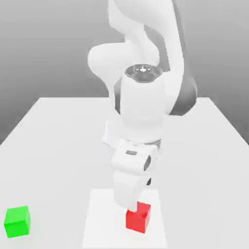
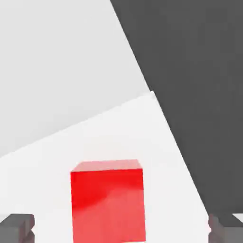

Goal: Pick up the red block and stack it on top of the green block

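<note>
The red block sits on a white square patch near the table's front edge. My gripper hangs right over it, and the hand covers the block's upper back corner. In the hand view the red block lies between my two dark fingertips, which stand far apart on either side of it without touching it. The gripper is open. The green block rests on the table far off towards the exterior view's left, also near the front edge.
The light grey table stretches back to the arm's white base. In the hand view, the table's edge runs diagonally just past the block, with dark floor beyond it.
</note>
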`<state>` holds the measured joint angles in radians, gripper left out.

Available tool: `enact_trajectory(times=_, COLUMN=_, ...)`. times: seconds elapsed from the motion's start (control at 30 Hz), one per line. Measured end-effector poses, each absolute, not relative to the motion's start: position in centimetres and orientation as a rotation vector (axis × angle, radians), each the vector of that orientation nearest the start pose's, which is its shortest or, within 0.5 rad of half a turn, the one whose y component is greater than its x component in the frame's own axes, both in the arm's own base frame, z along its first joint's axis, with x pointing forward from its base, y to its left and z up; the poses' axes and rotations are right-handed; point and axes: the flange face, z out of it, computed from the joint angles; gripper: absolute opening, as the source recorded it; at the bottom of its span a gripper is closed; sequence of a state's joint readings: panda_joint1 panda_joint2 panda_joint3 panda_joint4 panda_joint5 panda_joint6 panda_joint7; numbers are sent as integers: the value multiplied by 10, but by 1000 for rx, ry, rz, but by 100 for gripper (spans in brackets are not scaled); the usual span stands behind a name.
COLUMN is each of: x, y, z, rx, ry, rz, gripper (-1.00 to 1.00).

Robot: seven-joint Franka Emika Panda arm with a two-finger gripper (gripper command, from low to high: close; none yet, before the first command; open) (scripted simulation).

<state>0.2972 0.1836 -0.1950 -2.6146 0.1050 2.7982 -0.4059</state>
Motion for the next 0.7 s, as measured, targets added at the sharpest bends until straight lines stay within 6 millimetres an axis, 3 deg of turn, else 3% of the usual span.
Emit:
enact_trajectory(times=0.1, x=431, y=35, z=155, rx=-3075, ry=-650, rz=-2, gripper=0)
enact_trajectory(times=0.13, x=431, y=35, z=147, rx=-3074, ry=-650, rz=-1, gripper=-100)
enact_trajectory(times=0.37, x=430, y=35, z=148, rx=-3073, ry=-650, rz=2, gripper=-100)
enact_trajectory(times=0.53, x=431, y=35, z=197, rx=-3073, ry=-651, rz=2, gripper=-100)
enact_trajectory(times=0.57, x=433, y=27, z=205, rx=-3082, ry=-604, rz=4, gripper=-100)
enact_trajectory(times=0.7, x=453, y=-68, z=218, rx=-3136, ry=-102, rz=17, gripper=-100)
